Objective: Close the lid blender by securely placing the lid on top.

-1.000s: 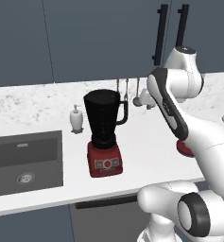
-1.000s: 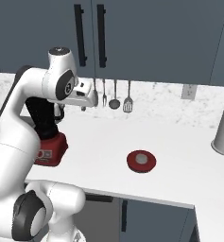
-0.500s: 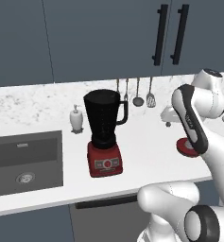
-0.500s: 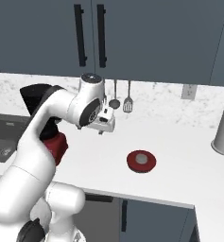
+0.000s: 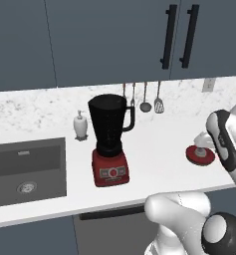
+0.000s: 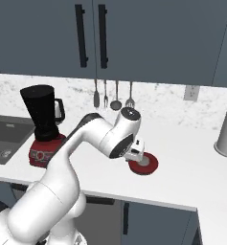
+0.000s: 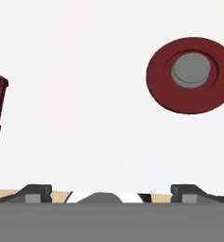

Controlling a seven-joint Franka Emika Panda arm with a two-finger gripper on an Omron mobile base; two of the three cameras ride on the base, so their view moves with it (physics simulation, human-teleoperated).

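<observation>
**Now line up over the lid before you go down**

Right now the lid (image 7: 188, 74) lies flat on the white desk (image 5: 159, 149), knob up, well apart from the blender (image 5: 110, 141), whose jar is open on top. Your gripper (image 7: 111, 191) hovers beside the lid, not over it; the fingers (image 7: 35, 192) stand wide apart and hold nothing. First bring the hand so the grey knob (image 7: 191, 69) sits midway between the two tips. Then descend straight, close on the knob, and lift level, so the disc does not tilt.
</observation>
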